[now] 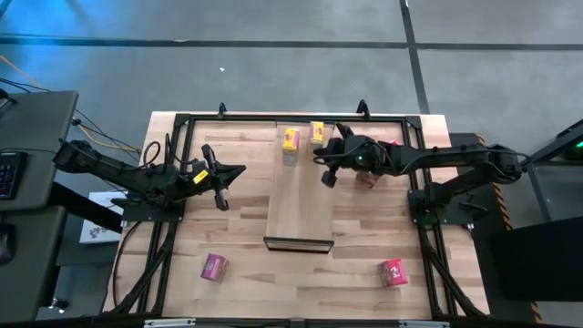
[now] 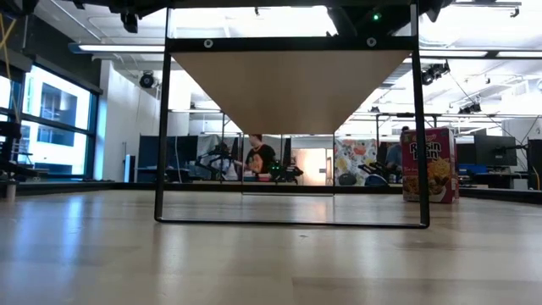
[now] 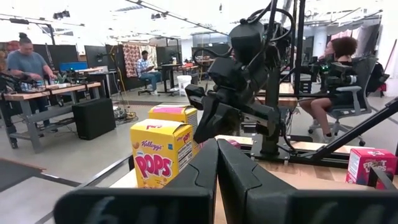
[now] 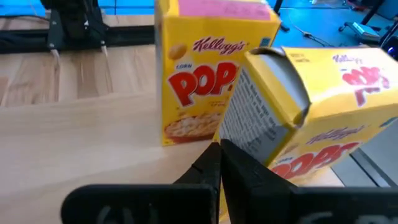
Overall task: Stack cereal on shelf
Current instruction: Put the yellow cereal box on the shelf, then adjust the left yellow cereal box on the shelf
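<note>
**Fig. Right gripper at the stocked end of the shelf**

Shut fingers of the right gripper (image 4: 219,152) are seen with nothing held between them. Two yellow boxes (image 1: 290,139) (image 1: 317,133) stand just ahead of its tips, on the shelf (image 1: 296,205); the closer one appears tilted and may be touched by the tips. The left gripper (image 1: 239,170), likewise shut and empty, is held well off to the far side of the shelf.

A further box is judged to be due next. The jaws should be opened fully before any approach. The box should be taken across its narrow faces and set down upright beside the yellow pair, without nudging them.

Counted: one shelf; two yellow boxes; one red box (image 1: 367,179) close under the right arm; one pink box (image 1: 214,266) and one magenta box (image 1: 392,271), both well apart from the gripper. A sixth box cannot be made out.
</note>
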`<state>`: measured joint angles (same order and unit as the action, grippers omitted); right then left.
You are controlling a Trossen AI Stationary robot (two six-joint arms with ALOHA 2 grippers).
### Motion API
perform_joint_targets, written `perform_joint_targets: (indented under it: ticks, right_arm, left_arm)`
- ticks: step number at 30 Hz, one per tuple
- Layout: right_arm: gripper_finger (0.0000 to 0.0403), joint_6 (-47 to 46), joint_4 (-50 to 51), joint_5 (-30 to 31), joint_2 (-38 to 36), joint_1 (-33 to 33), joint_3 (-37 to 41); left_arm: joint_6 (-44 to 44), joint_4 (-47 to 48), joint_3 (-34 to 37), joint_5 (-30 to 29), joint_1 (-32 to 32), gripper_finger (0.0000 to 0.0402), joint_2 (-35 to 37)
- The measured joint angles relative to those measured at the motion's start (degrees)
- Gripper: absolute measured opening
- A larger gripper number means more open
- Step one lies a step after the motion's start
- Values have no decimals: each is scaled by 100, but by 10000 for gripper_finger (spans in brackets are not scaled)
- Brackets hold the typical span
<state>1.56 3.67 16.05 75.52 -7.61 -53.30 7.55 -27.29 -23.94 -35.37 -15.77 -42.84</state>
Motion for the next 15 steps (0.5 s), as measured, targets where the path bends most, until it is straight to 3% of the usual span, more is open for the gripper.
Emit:
perform_joint_targets:
  ticks: [8,15]
  right_arm:
    - [0,-7,-211,-106,227,-109,0]
    - [0,-648,-614,-441,263,355,0]
  left_arm:
    - [4,3,0,-7,-2,0,-1]
    - [16,4,-2,-7,0,0,0]
